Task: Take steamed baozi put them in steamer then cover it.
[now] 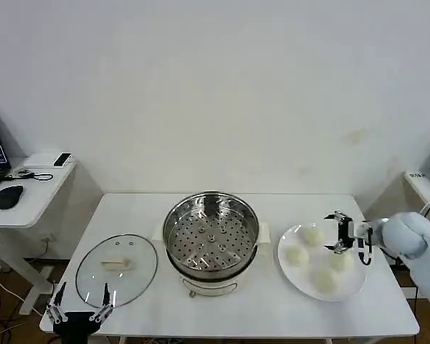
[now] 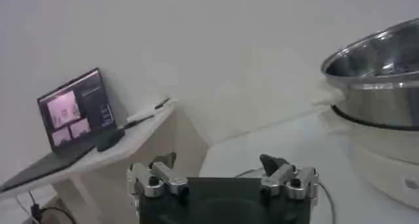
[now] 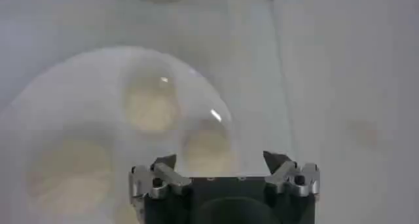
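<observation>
Several pale baozi [image 1: 313, 235] lie on a white plate [image 1: 282, 259] at the table's right. My right gripper [image 1: 337, 233] hovers open over the plate's far right part, between two buns, holding nothing. In the right wrist view a baozi [image 3: 208, 150] lies just ahead of the right gripper [image 3: 221, 160], with another bun [image 3: 152, 109] farther off. The shiny steamer [image 1: 211, 240] stands mid-table, its perforated tray bare. The glass cover [image 1: 117, 266] lies flat to the steamer's left. My left gripper [image 1: 81, 299] waits open at the table's front left edge.
A side table at the far left carries a laptop [image 2: 75, 107] and a mouse [image 1: 9, 196]. The steamer's wall [image 2: 380, 74] rises in the left wrist view, beyond the left gripper [image 2: 219, 163]. A ledge [image 1: 423, 185] runs along the right.
</observation>
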Motion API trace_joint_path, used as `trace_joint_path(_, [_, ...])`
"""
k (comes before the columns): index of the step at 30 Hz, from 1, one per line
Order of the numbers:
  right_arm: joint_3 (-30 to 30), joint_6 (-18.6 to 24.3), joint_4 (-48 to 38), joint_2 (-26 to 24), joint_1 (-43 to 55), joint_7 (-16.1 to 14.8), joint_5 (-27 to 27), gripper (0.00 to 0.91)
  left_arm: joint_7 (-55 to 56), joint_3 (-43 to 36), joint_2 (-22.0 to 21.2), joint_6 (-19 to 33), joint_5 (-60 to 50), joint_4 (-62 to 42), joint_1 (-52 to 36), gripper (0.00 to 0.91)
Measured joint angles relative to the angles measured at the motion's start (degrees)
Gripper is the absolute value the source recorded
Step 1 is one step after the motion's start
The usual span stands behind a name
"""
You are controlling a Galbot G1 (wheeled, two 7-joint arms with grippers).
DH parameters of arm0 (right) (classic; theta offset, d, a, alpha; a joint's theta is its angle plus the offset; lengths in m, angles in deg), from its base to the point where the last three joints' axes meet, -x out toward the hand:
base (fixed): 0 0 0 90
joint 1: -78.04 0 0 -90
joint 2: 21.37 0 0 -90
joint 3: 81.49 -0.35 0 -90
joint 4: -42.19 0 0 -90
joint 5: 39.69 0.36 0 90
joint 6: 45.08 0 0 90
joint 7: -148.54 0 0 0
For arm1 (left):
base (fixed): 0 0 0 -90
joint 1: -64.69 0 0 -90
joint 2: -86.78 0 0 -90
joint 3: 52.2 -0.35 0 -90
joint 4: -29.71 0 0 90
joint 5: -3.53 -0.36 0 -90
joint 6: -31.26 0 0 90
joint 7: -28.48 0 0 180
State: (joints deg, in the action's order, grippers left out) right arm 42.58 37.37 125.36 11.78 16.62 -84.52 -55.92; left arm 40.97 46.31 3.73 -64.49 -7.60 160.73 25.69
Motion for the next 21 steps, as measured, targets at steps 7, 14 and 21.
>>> trace_joint_path(7, [10.96, 0.62, -7.36, 2.17, 9.53, -2.73, -1.93, 0.907, 0.05, 0.60, -0.05, -0.06, -0.05, 0.23, -0.37, 0.907])
trace_joint_path(14, [17.07, 1.02, -13.01, 5.11, 13.95, -3.33, -2.53, 0.907, 0.05, 0.83, -0.30, 0.06, -0.22, 0.36, -0.40, 0.907])
trace_joint_path(21, [20.14, 0.99, -16.86, 7.92, 16.71, -2.66, -2.88, 0.907, 0.11, 1.18, -0.37, 0.47, -0.47, 0.36, -0.07, 0.907])
